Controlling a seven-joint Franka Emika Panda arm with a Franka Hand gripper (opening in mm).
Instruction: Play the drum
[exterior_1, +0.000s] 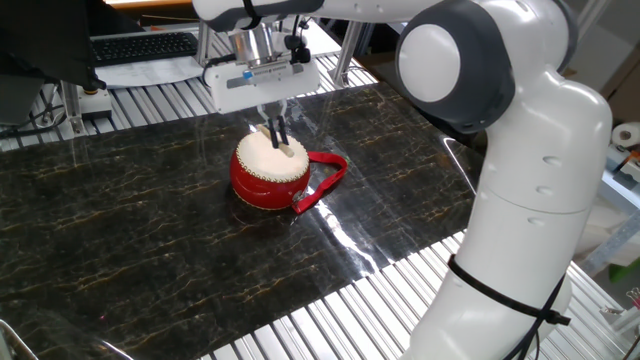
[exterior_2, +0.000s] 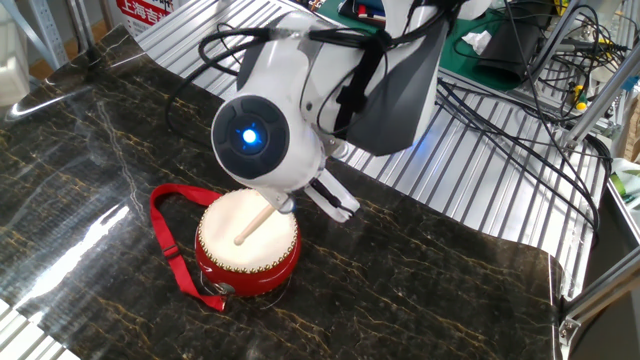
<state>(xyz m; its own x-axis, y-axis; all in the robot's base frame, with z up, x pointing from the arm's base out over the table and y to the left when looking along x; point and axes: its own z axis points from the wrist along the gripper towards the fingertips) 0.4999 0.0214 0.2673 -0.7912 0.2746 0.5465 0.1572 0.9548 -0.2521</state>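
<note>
One fixed view shows my claw (exterior_1: 276, 133) above the drum (exterior_1: 270, 172). My claw pinches a thin stick (exterior_2: 253, 223). Its tip hovers above the drum's white top.

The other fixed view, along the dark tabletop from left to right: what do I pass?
Red strap loop → drum, with the thin stick held above its skin → the arm's round joint with the blue light above it → tangle of black cables.

White glossy arm (exterior_1: 540, 170) is showing rounded grey joint caps, a blue light glowing on one joint (exterior_2: 249, 137), black cables running along its links, and a black strap circling the base at 5 o'clock
</note>
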